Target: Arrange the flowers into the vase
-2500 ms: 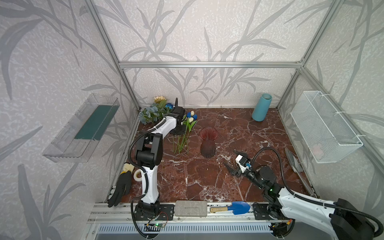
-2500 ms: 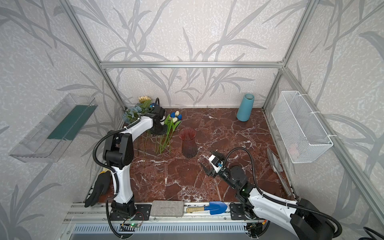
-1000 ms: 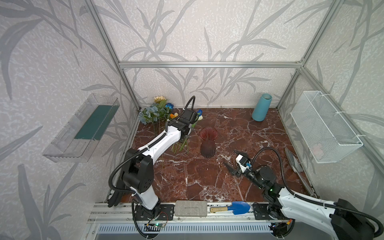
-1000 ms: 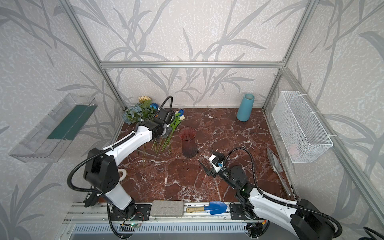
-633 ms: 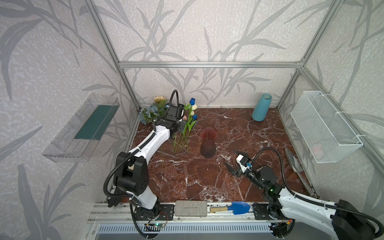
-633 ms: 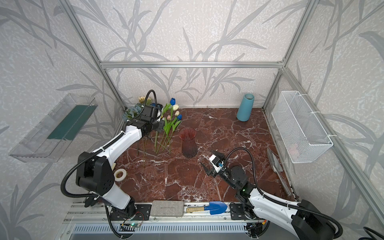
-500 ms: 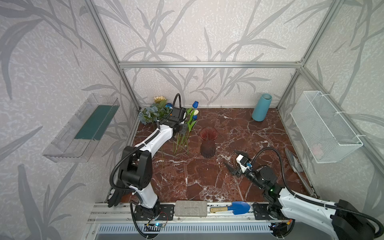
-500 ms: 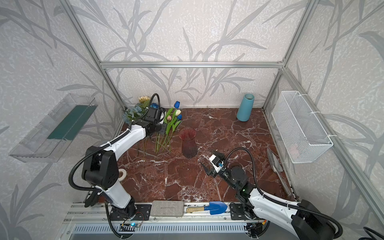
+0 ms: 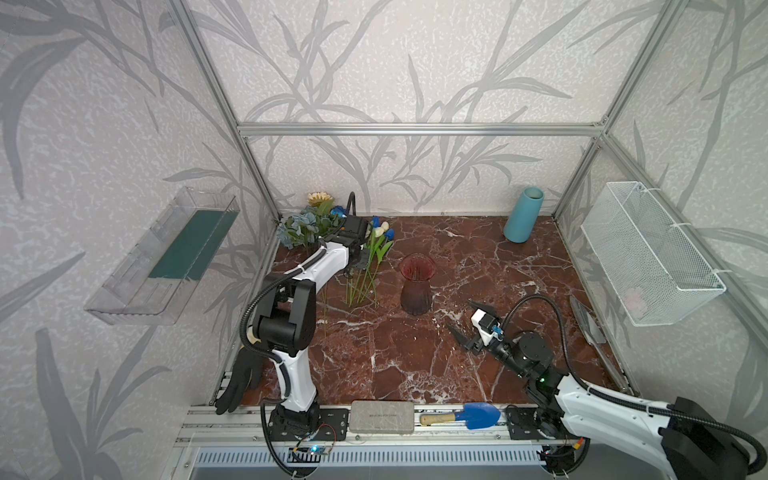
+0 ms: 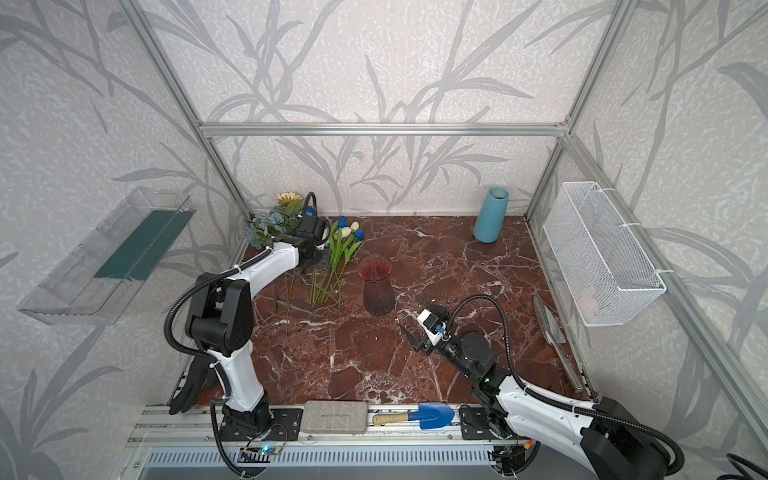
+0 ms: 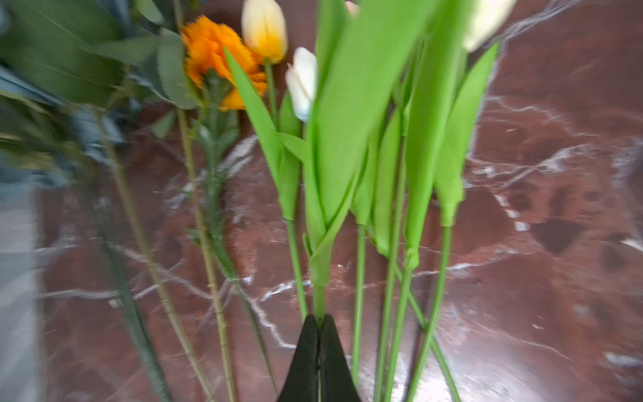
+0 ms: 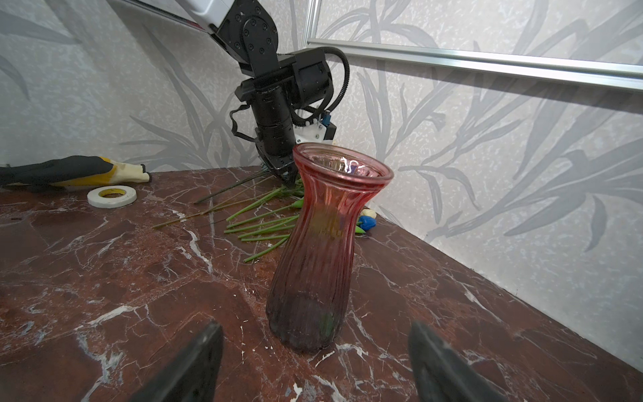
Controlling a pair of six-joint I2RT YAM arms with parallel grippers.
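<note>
The green-stemmed tulips [image 9: 370,266] lie on the marble table [image 9: 415,365] beside the upright, empty red ribbed glass vase [image 9: 417,286], blooms toward the back wall. The left gripper [image 11: 318,325] pinches one stem; the right gripper [image 9: 460,314] gapes, holding nothing.

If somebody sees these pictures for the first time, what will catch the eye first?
A red glass vase stands upright, with no flowers in it, in the middle of the marble table. To its left lie tulips with green leaves, and the left arm's jaws are shut on one stem. A blue vase stands at the back right.
</note>
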